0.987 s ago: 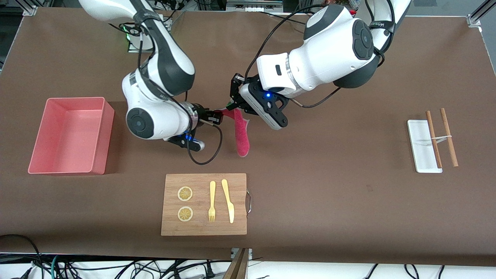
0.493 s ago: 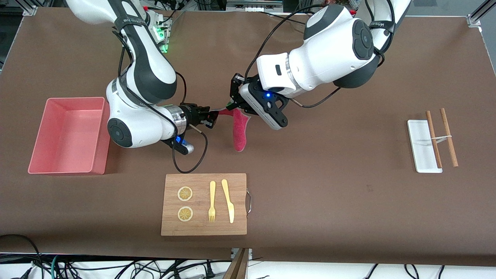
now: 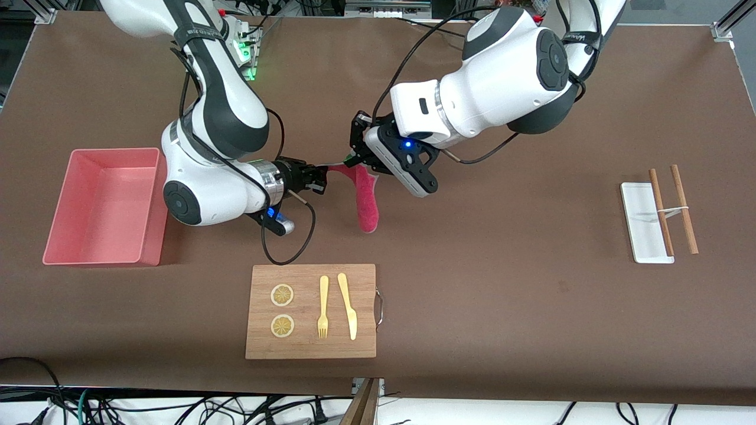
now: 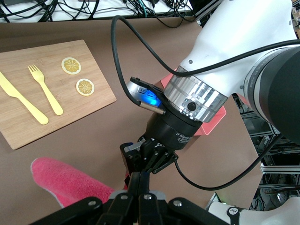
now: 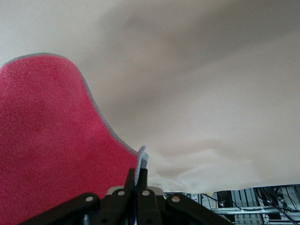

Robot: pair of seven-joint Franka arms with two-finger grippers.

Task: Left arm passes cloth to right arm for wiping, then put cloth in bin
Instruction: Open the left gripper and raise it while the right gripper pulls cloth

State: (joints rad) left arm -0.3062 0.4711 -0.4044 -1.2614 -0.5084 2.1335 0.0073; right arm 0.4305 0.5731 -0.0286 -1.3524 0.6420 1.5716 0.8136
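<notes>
Left claw point(image 3: 352, 158) clamped cloth point(image 3: 366, 200) | right claw point(image 3: 322, 177) now closed on cloth edge | bare counter point(image 3: 472, 265) below

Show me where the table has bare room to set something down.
Bare stretch between the cutting board and the white tray. Another between the bin and the board. Crowded mid-table: both end effectors, left and right, grip the cloth.

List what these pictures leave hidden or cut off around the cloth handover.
- Front view: where the left gripper pinches the cloth is hidden by that arm's wrist.
- Right wrist view: the cloth runs off the picture's edge.
- Left wrist view: the bin is mostly covered by the right arm; the right gripper meets the cloth near the frame's edge.
</notes>
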